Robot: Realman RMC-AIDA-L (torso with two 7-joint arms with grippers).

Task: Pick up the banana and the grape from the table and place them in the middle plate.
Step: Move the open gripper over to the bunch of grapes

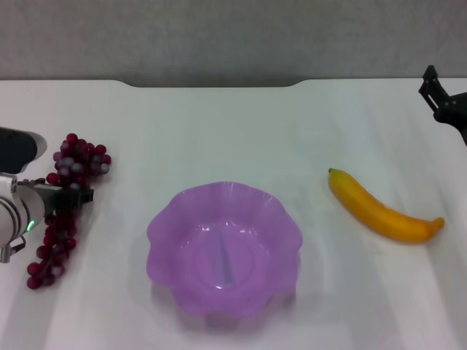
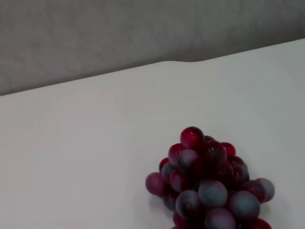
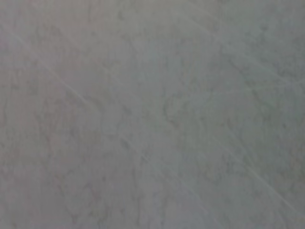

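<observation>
The grape bunch [image 1: 64, 204] lies on the white table [image 1: 219, 131] at the far left, running from back to front. My left gripper [image 1: 69, 195] is over the middle of the bunch and covers part of it. The left wrist view shows the bunch's far end [image 2: 209, 191] close up. The purple scalloped plate [image 1: 164, 233] sits in the middle near the front and holds no fruit. The yellow banana [image 1: 379, 210] lies to the right of the plate, its green tip pointing back left. My right gripper [image 1: 444, 98] is parked at the far right edge, behind the banana.
A grey wall [image 1: 219, 36] runs behind the table's back edge. The right wrist view shows only a grey mottled surface [image 3: 152, 114]. Bare tabletop lies between the plate and each fruit.
</observation>
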